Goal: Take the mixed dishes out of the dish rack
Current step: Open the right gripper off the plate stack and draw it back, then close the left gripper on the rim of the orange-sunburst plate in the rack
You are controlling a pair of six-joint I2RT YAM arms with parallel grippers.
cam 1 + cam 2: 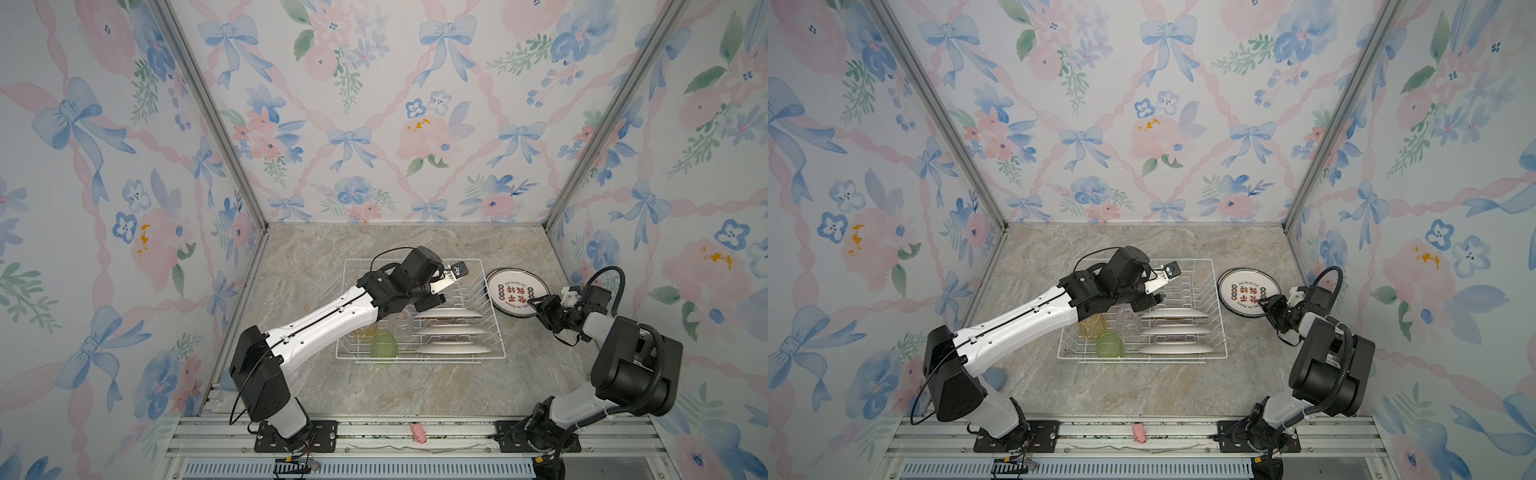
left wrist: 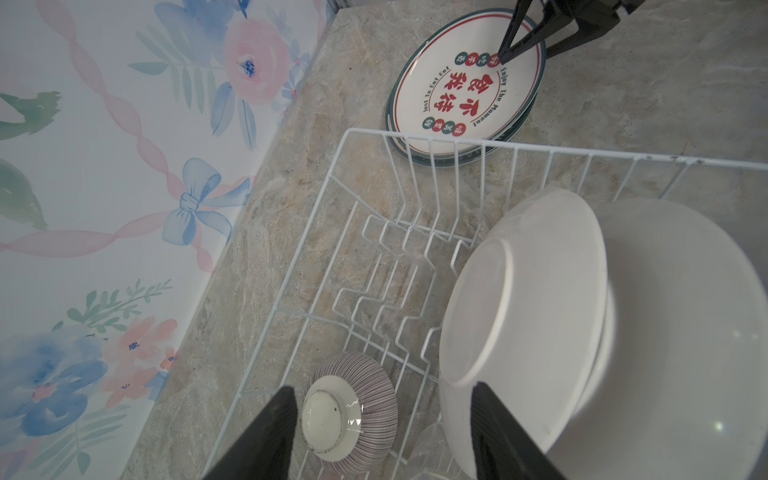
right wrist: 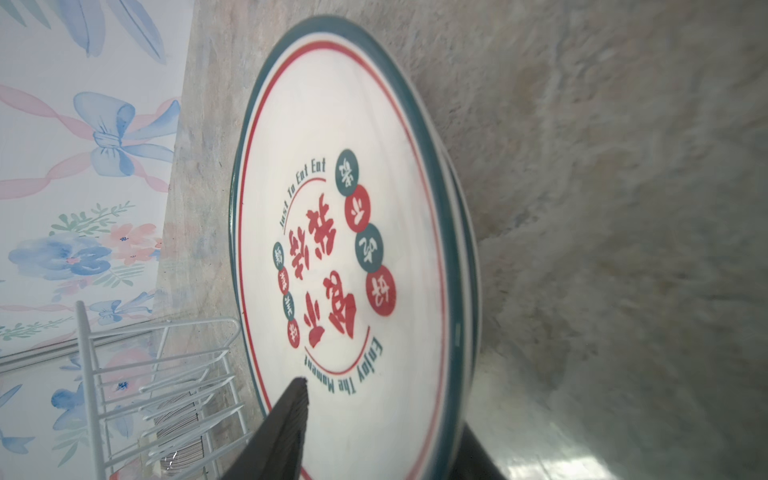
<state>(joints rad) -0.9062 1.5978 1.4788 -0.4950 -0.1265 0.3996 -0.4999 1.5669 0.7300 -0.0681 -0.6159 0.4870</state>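
The white wire dish rack (image 1: 415,260) holds three white plates (image 1: 451,330) on edge, a green tumbler (image 1: 384,344), a yellow tumbler (image 1: 1092,326) and a clear tumbler (image 1: 1127,318). In the left wrist view a pink-striped bowl (image 2: 365,399) lies foot-up on the rack floor. My left gripper (image 2: 382,388) hangs part open high over the rack. Right of the rack, two printed dark-rimmed plates (image 1: 515,286) lie stacked flat. My right gripper (image 3: 384,405) is open, its jaws straddling the top plate's (image 3: 353,166) near rim.
Floral walls close in the marble table (image 1: 332,382) on three sides. The plate stack lies near the right wall. A small pink object (image 1: 417,432) lies on the front rail between the arm bases. My left arm (image 1: 324,324) spans the rack's left half.
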